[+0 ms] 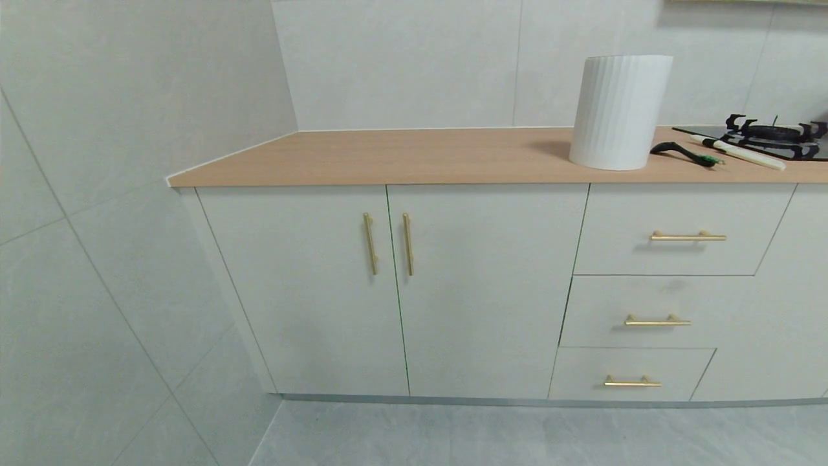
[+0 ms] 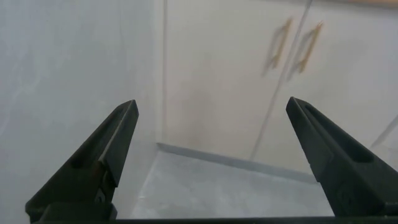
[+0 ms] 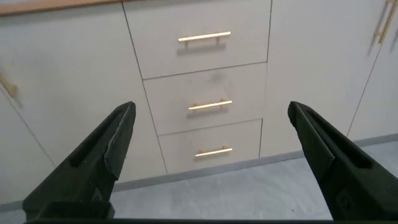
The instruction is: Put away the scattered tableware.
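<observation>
I read both pincers spread apart, left gripper [image 2: 210, 104] facing the cabinet doors [image 2: 292, 50], right gripper [image 3: 210, 107] facing the drawers [image 3: 208, 93]; black-handled utensil [image 1: 682, 153] and white utensil [image 1: 737, 153] lie on the counter [image 1: 388, 155] between ribbed canister [image 1: 620, 113] and hob grate [image 1: 776, 133].

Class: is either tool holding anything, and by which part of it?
Nothing is held. The left tool is open and empty before the white cupboard doors; the right tool is open and empty before the white drawers with gold bar handles.
</observation>
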